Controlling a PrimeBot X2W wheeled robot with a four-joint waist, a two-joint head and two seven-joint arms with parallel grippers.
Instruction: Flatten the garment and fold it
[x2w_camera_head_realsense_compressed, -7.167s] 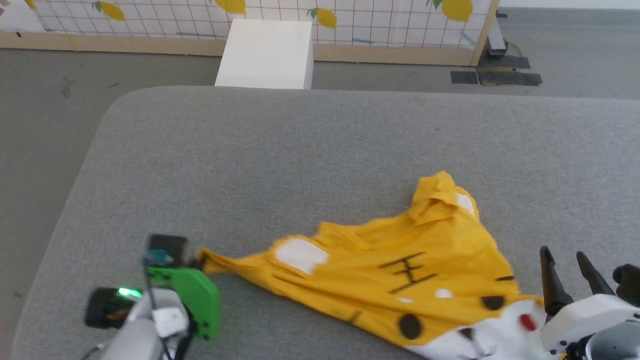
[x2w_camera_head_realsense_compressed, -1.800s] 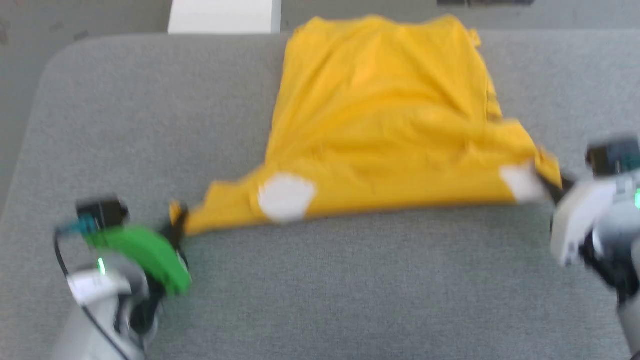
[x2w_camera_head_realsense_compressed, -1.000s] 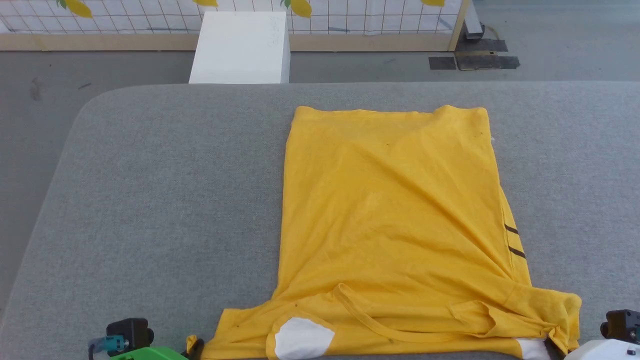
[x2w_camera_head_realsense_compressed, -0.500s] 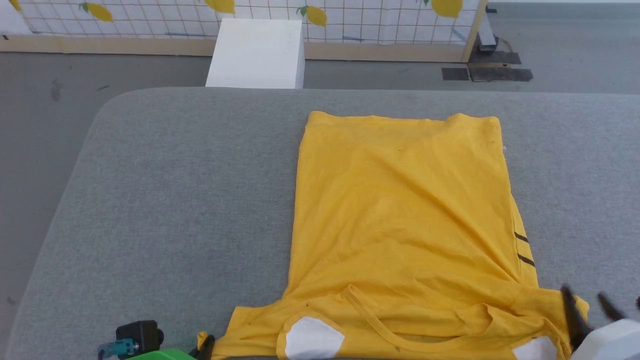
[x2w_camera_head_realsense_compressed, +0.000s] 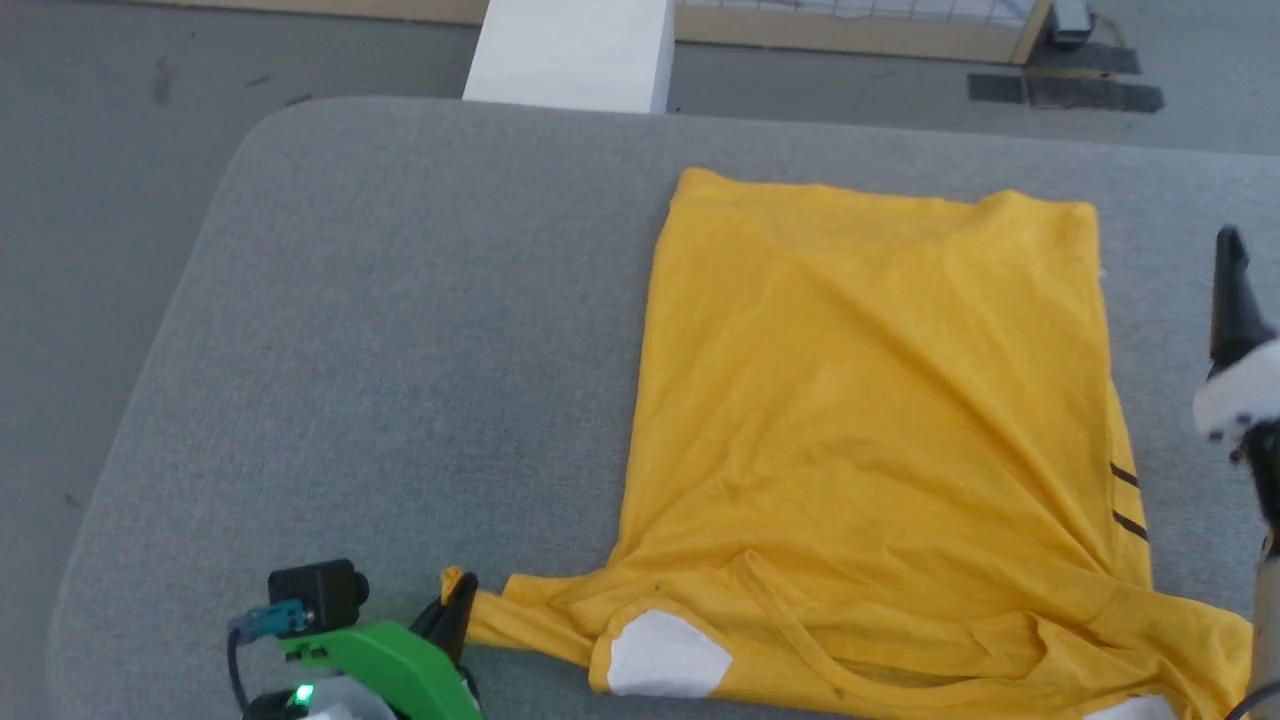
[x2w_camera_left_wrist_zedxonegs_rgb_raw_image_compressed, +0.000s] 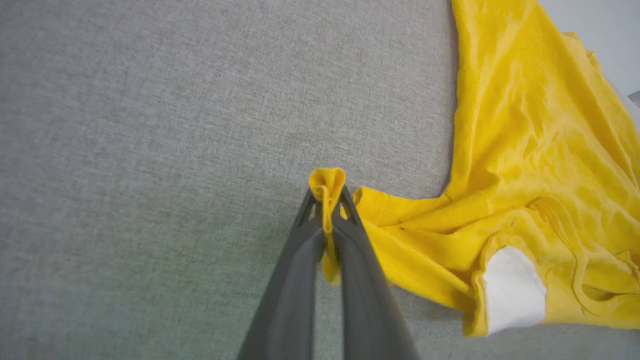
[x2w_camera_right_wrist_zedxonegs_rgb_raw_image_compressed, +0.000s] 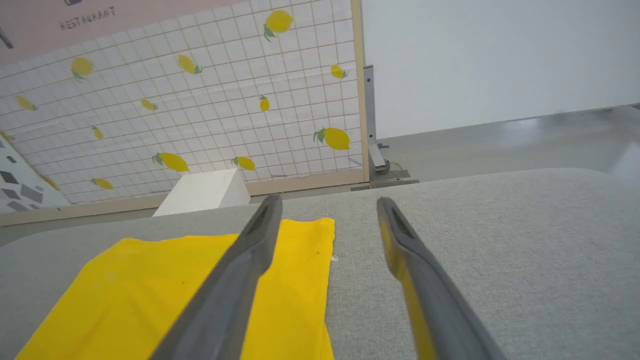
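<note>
The garment (x2w_camera_head_realsense_compressed: 880, 400), a bright yellow T-shirt, lies spread on the grey table with its hem far from me and its collar near. White patches show by the near edge. My left gripper (x2w_camera_head_realsense_compressed: 455, 600) is at the lower left, shut on the bunched tip of the left sleeve (x2w_camera_left_wrist_zedxonegs_rgb_raw_image_compressed: 327, 192). In the left wrist view the yellow cloth (x2w_camera_left_wrist_zedxonegs_rgb_raw_image_compressed: 525, 165) runs off to the right. At the right edge of the head view a dark finger (x2w_camera_head_realsense_compressed: 1232, 300) of my right gripper stands beside the shirt. My right gripper (x2w_camera_right_wrist_zedxonegs_rgb_raw_image_compressed: 329, 201) is open above the table, holding nothing, with the shirt's far corner (x2w_camera_right_wrist_zedxonegs_rgb_raw_image_compressed: 300, 280) beside its left finger.
The grey padded table (x2w_camera_head_realsense_compressed: 400, 300) has a rounded far-left corner, with open cloth surface left of the shirt. A white box (x2w_camera_head_realsense_compressed: 570, 50) stands on the floor behind the table. A lemon-print grid partition (x2w_camera_right_wrist_zedxonegs_rgb_raw_image_compressed: 200, 100) with a wooden frame rises beyond it.
My right gripper has let go of the right sleeve, opened, and moved up along the shirt's right side. The left stays shut on the left sleeve. The head camera has shifted.
</note>
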